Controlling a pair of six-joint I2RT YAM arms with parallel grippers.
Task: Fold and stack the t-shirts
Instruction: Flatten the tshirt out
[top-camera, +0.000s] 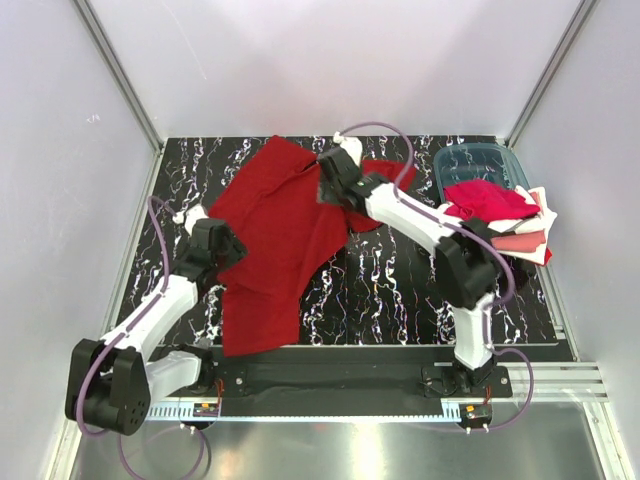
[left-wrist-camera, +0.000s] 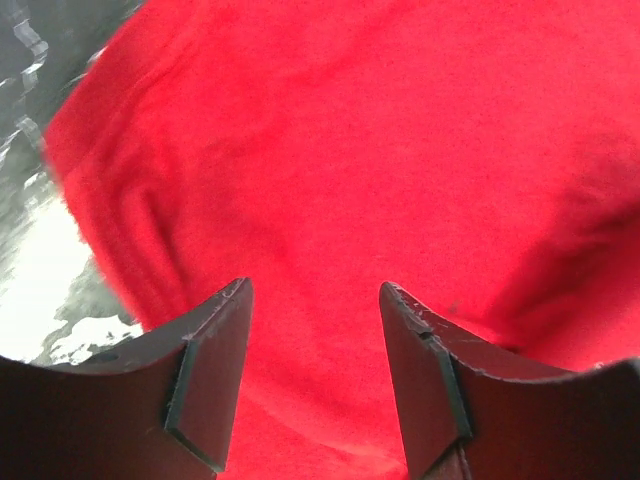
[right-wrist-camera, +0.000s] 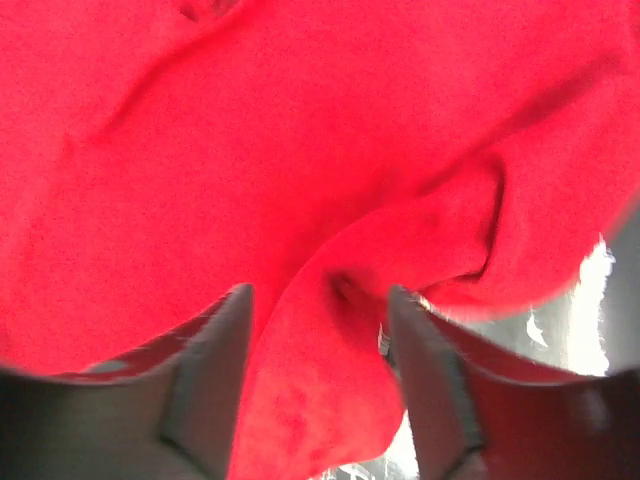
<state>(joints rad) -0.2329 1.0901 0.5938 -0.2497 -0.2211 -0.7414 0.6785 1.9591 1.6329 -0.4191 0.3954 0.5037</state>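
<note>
Both left fingers (left-wrist-camera: 205, 380) and right fingers (right-wrist-camera: 430, 390) are seen apart over the deep red shirt (top-camera: 280, 240) spread rumpled on the tabletop (top-camera: 400, 290); flattening is judged in hand, fresh edge grips being needed next.

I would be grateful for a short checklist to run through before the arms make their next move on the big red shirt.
1. Left gripper open over the deep red t-shirt: ok.
2. Right gripper open: ok, though a cloth fold lies between its fingers.
3. Shirt lying flat for folding: not ok. It is creased and bunched near the right gripper.
4. Right arm clear of the folded stack: cannot tell, since its elbow sits very close.
</note>
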